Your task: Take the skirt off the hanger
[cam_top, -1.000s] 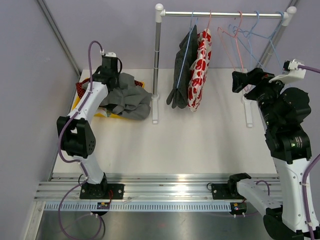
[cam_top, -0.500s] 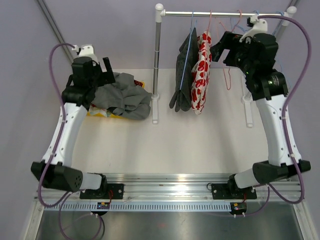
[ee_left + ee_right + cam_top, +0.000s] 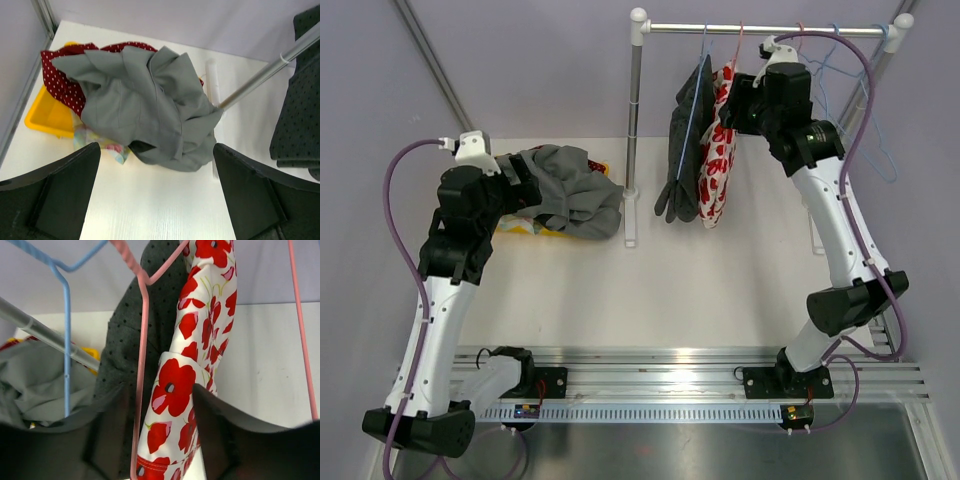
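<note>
A white skirt with red poppies [image 3: 718,150] hangs on a pink hanger [image 3: 141,340] on the rail; it also shows in the right wrist view [image 3: 175,390]. Beside it on the left, a dark grey dotted skirt [image 3: 685,140] hangs on a blue hanger [image 3: 66,340]. My right gripper [image 3: 745,100] is high at the rail and closing; in the right wrist view [image 3: 165,440] its fingers straddle the poppy skirt and the pink hanger wire. My left gripper [image 3: 525,180] is open and empty; in the left wrist view [image 3: 157,200] it hovers above a pile of grey clothes [image 3: 145,105].
The grey pile [image 3: 570,190] lies over a yellow bin [image 3: 45,115] with a red dotted cloth [image 3: 60,85] at the back left. The rack's left post [image 3: 634,130] stands next to the pile. Several empty pink and blue hangers [image 3: 850,70] hang at the rail's right end.
My right arm has swung left along the rail from the empty hangers to the poppy skirt. My left arm has drawn back and up from the grey pile.
</note>
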Robot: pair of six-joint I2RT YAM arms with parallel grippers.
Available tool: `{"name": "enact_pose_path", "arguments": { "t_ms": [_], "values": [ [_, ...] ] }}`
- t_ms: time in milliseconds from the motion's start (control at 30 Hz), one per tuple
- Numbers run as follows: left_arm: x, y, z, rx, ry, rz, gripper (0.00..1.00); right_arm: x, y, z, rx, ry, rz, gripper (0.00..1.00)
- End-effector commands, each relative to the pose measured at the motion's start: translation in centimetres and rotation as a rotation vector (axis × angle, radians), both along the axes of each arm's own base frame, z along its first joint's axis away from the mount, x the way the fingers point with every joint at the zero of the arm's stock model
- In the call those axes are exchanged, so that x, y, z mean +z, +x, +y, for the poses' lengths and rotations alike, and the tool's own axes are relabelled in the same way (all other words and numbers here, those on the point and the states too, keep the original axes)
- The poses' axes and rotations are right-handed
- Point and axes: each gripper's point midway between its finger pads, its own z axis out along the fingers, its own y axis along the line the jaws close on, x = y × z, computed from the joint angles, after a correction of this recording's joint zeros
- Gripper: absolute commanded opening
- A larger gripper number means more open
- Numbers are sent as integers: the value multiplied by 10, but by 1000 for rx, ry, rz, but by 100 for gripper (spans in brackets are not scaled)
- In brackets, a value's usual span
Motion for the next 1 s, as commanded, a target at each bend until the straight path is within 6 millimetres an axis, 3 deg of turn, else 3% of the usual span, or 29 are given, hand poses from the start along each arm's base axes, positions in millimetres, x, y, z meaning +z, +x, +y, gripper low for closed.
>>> {"name": "enact_pose_path", "arguments": {
  "t_ms": [0, 33, 67, 167, 200, 367, 467, 567, 700, 800, 833, 900, 933, 967],
  "values": [
    [1, -8, -6, -31, -30, -25, 99, 1, 18, 7, -29, -16, -33, 54],
    [-2, -10, -6, -34, -30, -14, 99, -7, 23, 9, -28, -25, -15, 49],
    [-10, -11, -7, -36, -32, 1, 99, -9, 24, 9, -34, -30, -10, 35],
    [-15, -18, -8, -44, -41, 2, 99, -9, 28, 6, -60, -36, -9, 5],
    [-17, -19, -8, -45, -42, 5, 99, -6, 28, 4, -72, -36, -14, 0],
    [-11, -28, -18, -100, -66, -11, 99, 17, 17, -5, -88, -43, -64, 0],
    [1, -31, -27, -132, -74, -45, 99, 42, 9, -11, -101, -52, -107, 0],
    [12, -30, -36, -155, -79, -67, 99, 82, -4, -20, -114, -42, -185, 0],
    [32, -25, -56, -210, -69, -90, 99, 107, -22, -26, -122, -20, -232, 0],
    [51, -26, -91, -302, -44, -119, 99, 110, -39, -33, -128, -9, -223, 0],
    [58, -32, -114, -371, -29, -140, 99, 115, -51, -37, -129, 0, -229, 0],
    [74, -37, -141, -449, -27, -175, 99, 104, -59, -38, -120, -8, -197, 0],
    [78, -41, -169, -545, -39, -192, 99, 109, -74, -41, -115, 3, -206, 0],
    [83, -44, -183, -599, -58, -210, 99, 97, -76, -38, -97, 4, -174, 0]
  ]
}}
